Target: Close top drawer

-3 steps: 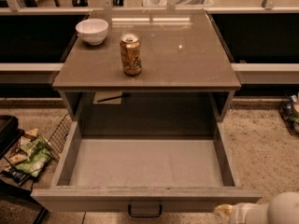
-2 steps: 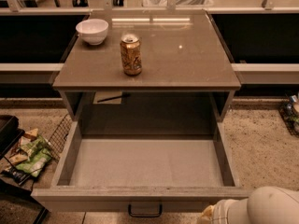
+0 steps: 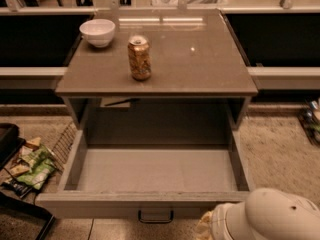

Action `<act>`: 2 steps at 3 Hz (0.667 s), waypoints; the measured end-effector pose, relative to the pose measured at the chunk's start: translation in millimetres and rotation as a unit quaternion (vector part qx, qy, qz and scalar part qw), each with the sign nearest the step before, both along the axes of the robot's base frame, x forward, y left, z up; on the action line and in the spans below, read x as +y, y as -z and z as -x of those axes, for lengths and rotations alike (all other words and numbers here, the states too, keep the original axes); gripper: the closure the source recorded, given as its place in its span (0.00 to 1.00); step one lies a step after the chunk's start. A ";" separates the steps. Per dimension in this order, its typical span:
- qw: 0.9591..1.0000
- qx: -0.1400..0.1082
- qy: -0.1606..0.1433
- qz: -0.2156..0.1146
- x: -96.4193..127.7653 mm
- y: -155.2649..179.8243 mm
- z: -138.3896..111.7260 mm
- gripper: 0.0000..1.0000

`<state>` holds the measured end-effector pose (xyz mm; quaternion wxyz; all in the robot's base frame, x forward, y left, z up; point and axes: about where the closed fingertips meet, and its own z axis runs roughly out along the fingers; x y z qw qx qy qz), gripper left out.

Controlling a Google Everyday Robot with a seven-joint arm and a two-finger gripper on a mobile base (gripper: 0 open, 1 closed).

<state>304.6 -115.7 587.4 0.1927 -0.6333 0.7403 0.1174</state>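
Gripper [image 3: 206,227] sits low at the bottom right of the view, just right of the small black loop handle [image 3: 155,216] and apart from it, poking out from under the rounded white arm shell [image 3: 272,216]; whether it is spread or pressed together cannot be told. Compared with a second ago it has slid leftward along the front edge, nearer the handle, and the white shell fills more of the corner. The top drawer [image 3: 125,204] has slid in a little but still stands pulled far out from the grey cabinet, its bare grey floor and side walls in plain sight, its flat front facing the bottom of the view. On the cabinet top [image 3: 200,69] a white bowl [image 3: 97,32] sits at the back left corner, its inside not shown, and a gold-and-red drink can [image 3: 139,58] stands upright just beside it, towards the front; its label cannot be read. Left of the drawer, a wire basket [image 3: 64,143] on the floor has green snack packets [image 3: 36,165] lying by it, their print unreadable.
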 end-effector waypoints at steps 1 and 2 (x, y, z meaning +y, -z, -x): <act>1.000 0.007 0.008 -0.015 6.9 11.4 -20.1 1.00; 0.999 -0.009 0.014 -0.029 20.1 -5.3 -76.4 1.00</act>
